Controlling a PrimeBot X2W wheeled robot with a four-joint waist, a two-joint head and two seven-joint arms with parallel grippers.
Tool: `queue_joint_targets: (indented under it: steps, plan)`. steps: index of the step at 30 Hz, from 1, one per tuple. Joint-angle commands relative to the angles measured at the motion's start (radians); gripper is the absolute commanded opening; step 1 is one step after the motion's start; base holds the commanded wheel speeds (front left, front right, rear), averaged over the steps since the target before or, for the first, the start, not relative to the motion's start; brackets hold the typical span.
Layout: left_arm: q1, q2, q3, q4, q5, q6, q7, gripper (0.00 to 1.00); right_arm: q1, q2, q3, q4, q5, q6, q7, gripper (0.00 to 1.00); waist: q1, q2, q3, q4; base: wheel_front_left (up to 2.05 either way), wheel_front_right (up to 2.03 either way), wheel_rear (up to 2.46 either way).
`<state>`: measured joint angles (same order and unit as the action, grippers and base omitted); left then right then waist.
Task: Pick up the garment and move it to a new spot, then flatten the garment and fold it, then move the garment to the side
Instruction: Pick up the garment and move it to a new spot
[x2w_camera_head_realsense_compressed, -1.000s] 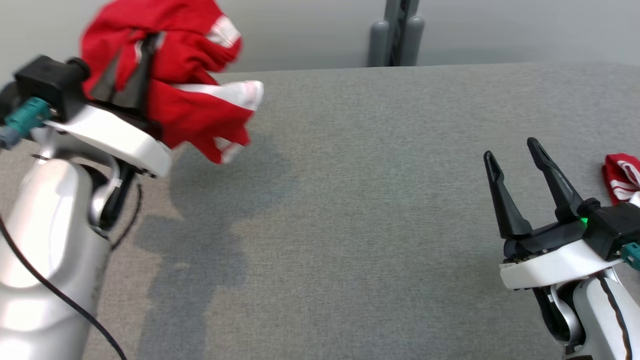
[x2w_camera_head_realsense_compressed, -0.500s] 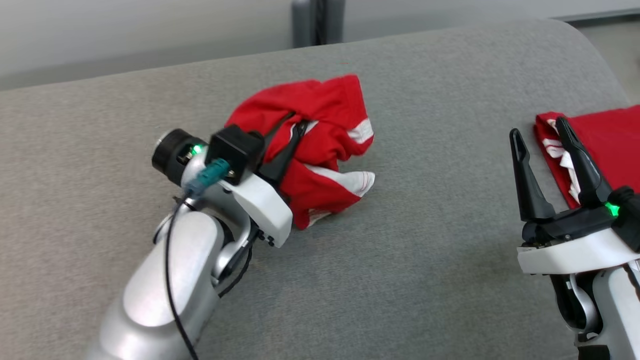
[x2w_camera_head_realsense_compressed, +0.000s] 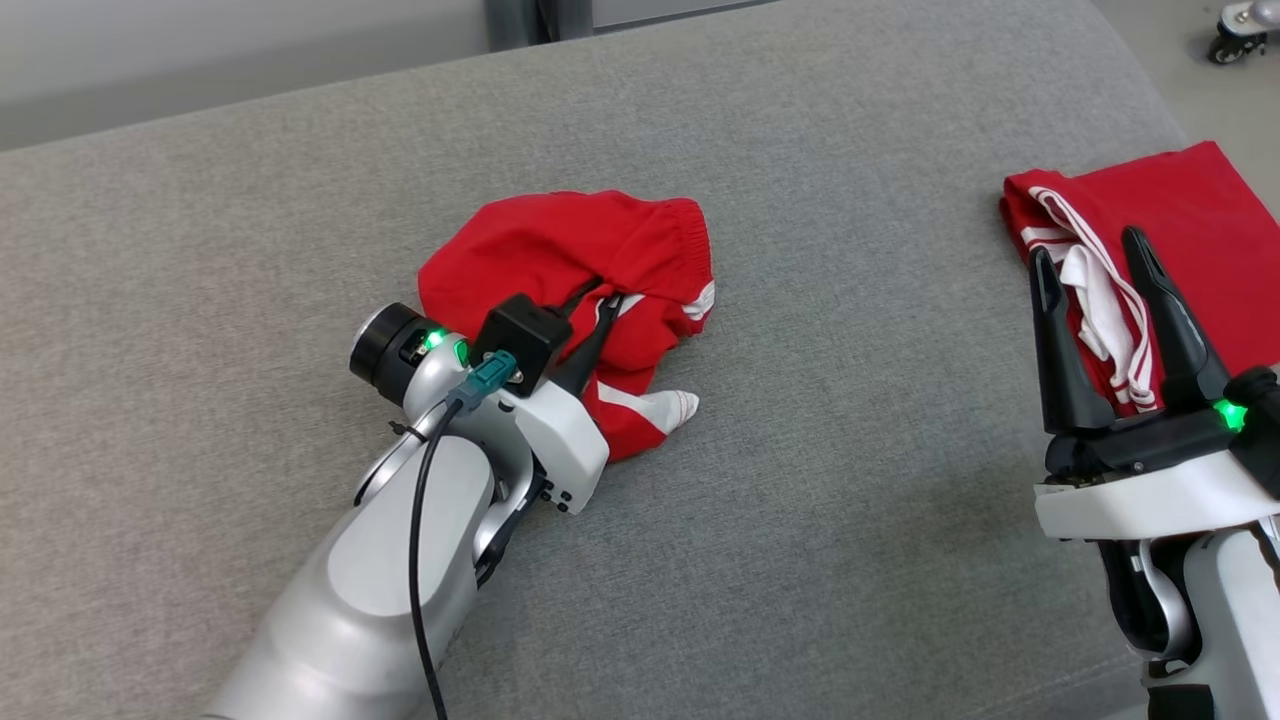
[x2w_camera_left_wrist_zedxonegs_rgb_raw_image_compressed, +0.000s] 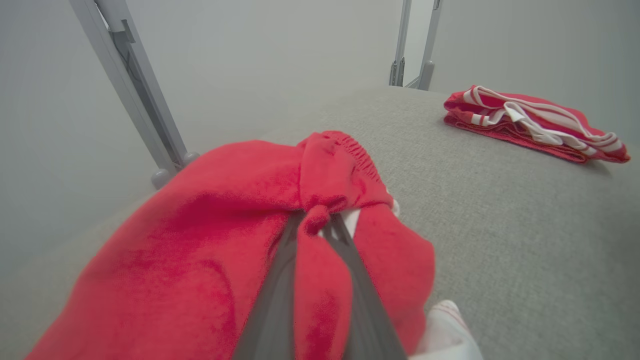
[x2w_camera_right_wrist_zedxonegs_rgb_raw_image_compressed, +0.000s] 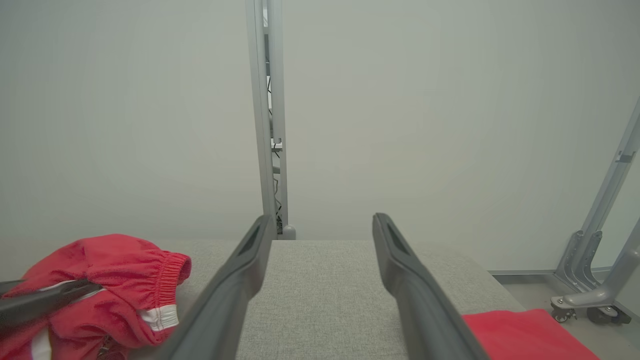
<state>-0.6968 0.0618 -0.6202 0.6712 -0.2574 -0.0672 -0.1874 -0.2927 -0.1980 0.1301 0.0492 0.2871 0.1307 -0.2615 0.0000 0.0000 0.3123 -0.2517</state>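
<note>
A grey cloth-covered table (x2w_camera_head_realsense_compressed: 850, 450) is seen spreading across the head view. Left of its centre, a pair of red shorts (x2w_camera_head_realsense_compressed: 560, 250) with white side stripes and an elastic waistband is found lying in a crumpled heap. A second red garment (x2w_camera_head_realsense_compressed: 1190, 200) with white stripes is laid folded near the table's right edge, well apart from the shorts. A fold of the shorts is pinched by the left gripper (x2w_camera_head_realsense_compressed: 604, 298), whose jaws are pressed nearly together on the cloth. The jaws of the right gripper (x2w_camera_head_realsense_compressed: 1085, 245) are held spread wide and empty, and are seen in front of the folded garment's left part. A grey metal post (x2w_camera_right_wrist_zedxonegs_rgb_raw_image_compressed: 270, 125) is seen behind the table, and a caster (x2w_camera_head_realsense_compressed: 1235, 35) stands on the floor past its far right corner.
</note>
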Motion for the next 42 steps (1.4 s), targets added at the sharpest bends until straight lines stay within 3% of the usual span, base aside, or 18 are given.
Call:
queue_joint_targets:
  steps: [1, 13, 20, 26, 34, 42]
  plan:
    - [-0.015, 0.005, 0.002, 0.009, -0.006, 0.010, -0.010, 1.00, 0.005, -0.001, -0.006, 0.003, -0.008, 0.000, -0.006, 1.00, 0.0000, 0.0000, -0.008, 0.011, 0.00, 0.00, 0.00]
    - [0.020, 0.029, 0.040, -0.080, -0.057, 0.008, -0.065, 1.00, 0.036, -0.022, -0.013, 0.018, -0.018, 0.000, -0.006, 1.00, 0.0000, 0.0000, -0.104, 0.126, 0.00, 0.00, 0.00]
    - [0.133, 0.116, 0.145, -0.267, -0.089, 0.103, -0.075, 1.00, 0.061, -0.026, -0.011, 0.011, -0.026, 0.000, -0.006, 1.00, 0.0000, 0.0000, -0.160, 0.181, 0.00, 0.00, 0.00]
    - [0.301, 0.155, 0.239, -0.432, -0.118, 0.170, -0.076, 1.00, 0.085, -0.040, 0.001, 0.004, -0.029, 0.000, -0.006, 1.00, 0.0000, 0.0000, -0.195, 0.211, 0.00, 0.00, 0.00]
    - [0.508, 0.101, 0.334, -0.565, -0.100, 0.215, -0.077, 1.00, 0.114, -0.045, 0.011, 0.005, -0.029, 0.000, -0.006, 1.00, 0.0000, 0.0000, -0.227, 0.225, 0.00, 0.00, 0.00]
    - [0.651, 0.027, 0.412, -0.604, -0.001, 0.217, -0.077, 1.00, 0.133, -0.036, 0.027, 0.019, -0.022, 0.000, -0.006, 1.00, 0.0000, 0.0000, -0.244, 0.224, 0.00, 0.00, 0.00]
